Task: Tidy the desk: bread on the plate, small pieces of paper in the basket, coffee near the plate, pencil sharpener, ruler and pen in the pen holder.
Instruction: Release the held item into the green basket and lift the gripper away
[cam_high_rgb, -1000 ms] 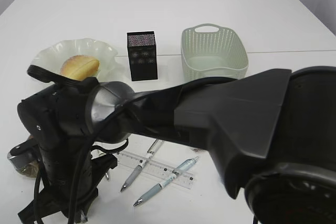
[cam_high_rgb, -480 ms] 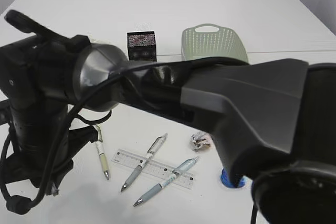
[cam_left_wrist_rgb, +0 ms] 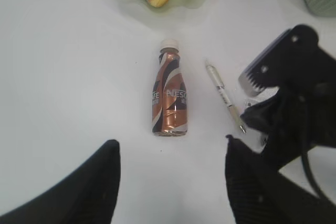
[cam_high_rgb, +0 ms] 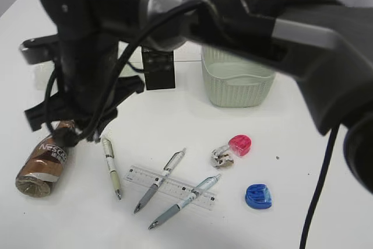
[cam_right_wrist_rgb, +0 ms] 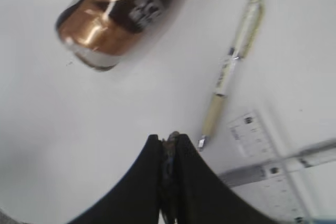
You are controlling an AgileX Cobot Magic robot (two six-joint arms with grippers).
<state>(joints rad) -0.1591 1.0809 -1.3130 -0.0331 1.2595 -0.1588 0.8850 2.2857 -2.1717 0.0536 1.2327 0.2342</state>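
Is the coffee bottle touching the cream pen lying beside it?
Apart. The left wrist view shows bare white desk between the coffee bottle and the cream pen along their whole length.

**Right arm sweeps across the frame; left hand open, right hand closed**

In the exterior view a thick black arm runs from the right edge across the top to the upper left, its silver joint near top centre and its wrist hanging down at left. In the left wrist view the left hand [cam_left_wrist_rgb: 170, 182] shows two dark fingers [cam_left_wrist_rgb: 89, 192] spread wide at the bottom. In the right wrist view the right hand [cam_right_wrist_rgb: 169, 145] has its fingers pressed together, empty.
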